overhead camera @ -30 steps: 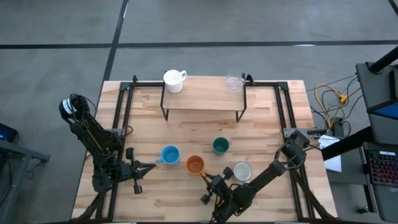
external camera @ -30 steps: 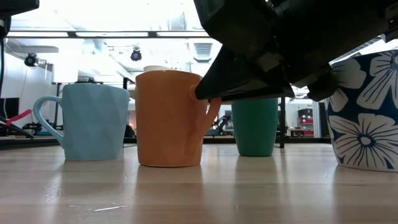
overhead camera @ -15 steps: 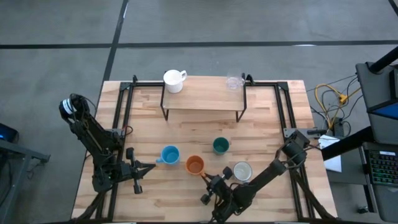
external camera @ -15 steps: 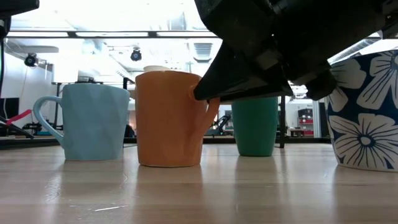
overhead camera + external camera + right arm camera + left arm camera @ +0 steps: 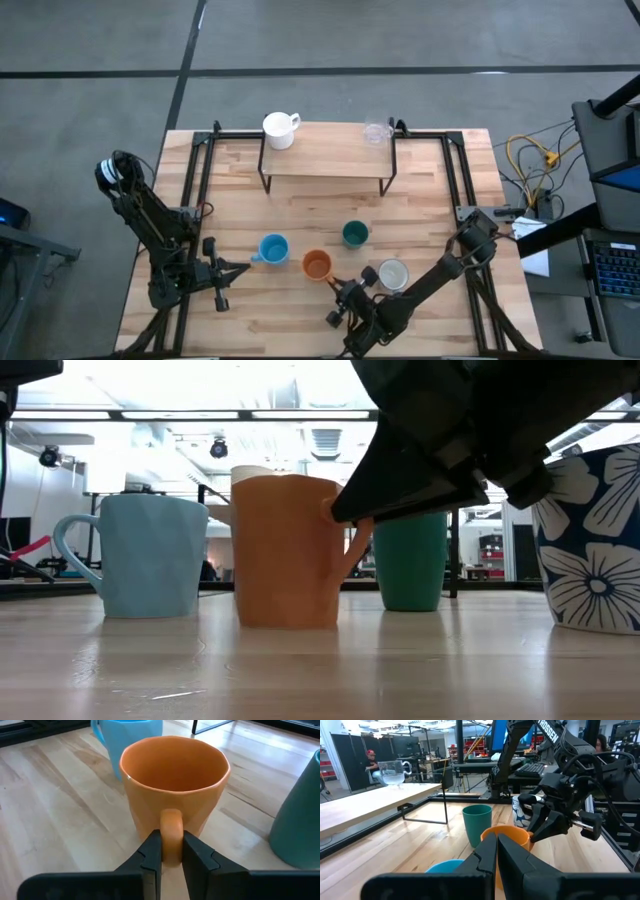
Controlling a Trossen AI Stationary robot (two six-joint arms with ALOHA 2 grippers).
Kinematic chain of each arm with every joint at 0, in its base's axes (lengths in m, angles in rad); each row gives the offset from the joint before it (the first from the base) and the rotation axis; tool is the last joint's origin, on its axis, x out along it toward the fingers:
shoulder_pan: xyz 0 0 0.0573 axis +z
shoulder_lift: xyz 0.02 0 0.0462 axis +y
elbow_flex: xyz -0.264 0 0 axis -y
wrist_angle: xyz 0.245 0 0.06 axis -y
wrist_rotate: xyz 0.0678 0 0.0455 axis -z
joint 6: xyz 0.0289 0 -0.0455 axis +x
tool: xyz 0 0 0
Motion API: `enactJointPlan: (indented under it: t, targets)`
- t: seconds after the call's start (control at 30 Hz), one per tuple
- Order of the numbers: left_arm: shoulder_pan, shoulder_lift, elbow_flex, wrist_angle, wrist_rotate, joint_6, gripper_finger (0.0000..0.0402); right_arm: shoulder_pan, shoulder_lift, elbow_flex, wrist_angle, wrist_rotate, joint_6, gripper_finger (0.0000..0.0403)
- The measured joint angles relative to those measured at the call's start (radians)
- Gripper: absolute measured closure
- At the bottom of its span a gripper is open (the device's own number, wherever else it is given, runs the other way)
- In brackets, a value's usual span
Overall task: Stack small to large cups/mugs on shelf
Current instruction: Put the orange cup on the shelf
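An orange mug [image 5: 317, 265] stands on the tabletop between a light blue mug [image 5: 273, 249] and a flower-patterned mug [image 5: 391, 275]; a teal cup [image 5: 354, 234] stands farther back. My right gripper [image 5: 171, 854] is shut on the orange mug's handle. A white mug [image 5: 280, 129] and a clear glass [image 5: 376, 131] stand on the shelf [image 5: 325, 155] at the far edge. My left gripper [image 5: 238, 268] waits shut at the left, level with the light blue mug and pointing toward it. My right gripper pinches the orange mug's handle [image 5: 171, 826] between its two fingers [image 5: 151, 851], one on each flat side of the loop. The fingers slant down from the table's near right side. The mug stands upright with its base on the tabletop.
The patterned mug [image 5: 592, 540] stands close beside my right arm. Black metal rails [image 5: 203, 170] run along the table's left and right sides. Bare wood lies between the shelf and the row of mugs.
My right gripper has shifted a little toward the table's right edge, and the orange mug has slid with it, still upright with its base on the wood.
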Motion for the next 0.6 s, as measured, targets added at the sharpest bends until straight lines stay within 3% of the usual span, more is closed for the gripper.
enactJointPlan:
  t: [0.6]
  targets:
    - [0.000, 0.000, 0.001, -0.001, 0.000, 0.000, 0.0402, -0.012, -0.025, -0.001, -0.014, -0.046, -0.050, 0.0360]
